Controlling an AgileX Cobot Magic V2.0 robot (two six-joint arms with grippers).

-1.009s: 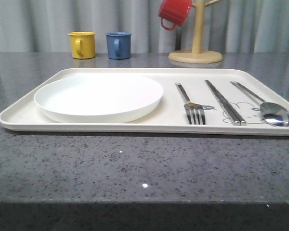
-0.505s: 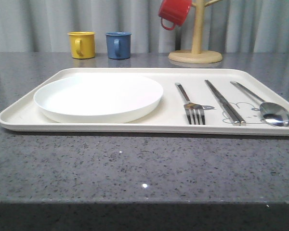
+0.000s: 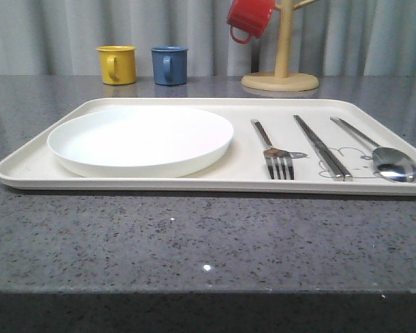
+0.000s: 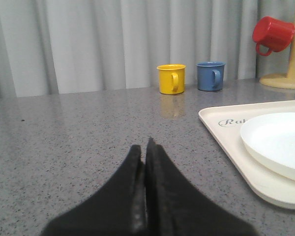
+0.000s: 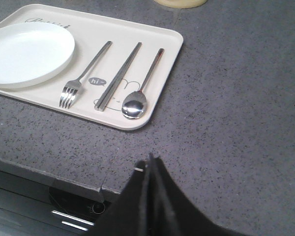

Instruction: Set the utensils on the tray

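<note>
The tray (image 3: 159,184) is lying near the desk's (image 3: 194,243) front edge, carrying the plate (image 3: 140,141) on its left half and the fork (image 3: 274,154), chopsticks (image 3: 321,147) and spoon (image 3: 381,154) lying side by side, apart, on its right half. A bare strip of desk is running along the front, with wide open surface left and right of the tray. Both pincers are hovering over that bare desk, the left pincer (image 4: 145,147) and right pincer (image 5: 150,162) each pressed closed and gripping nothing. The chopsticks are partly covering the tray's rabbit drawing, and the plate is cutting off its script. Yellow mug (image 3: 118,64), blue mug (image 3: 170,65) and the mug tree (image 3: 281,69) with a red mug (image 3: 249,17) are standing behind.
</note>
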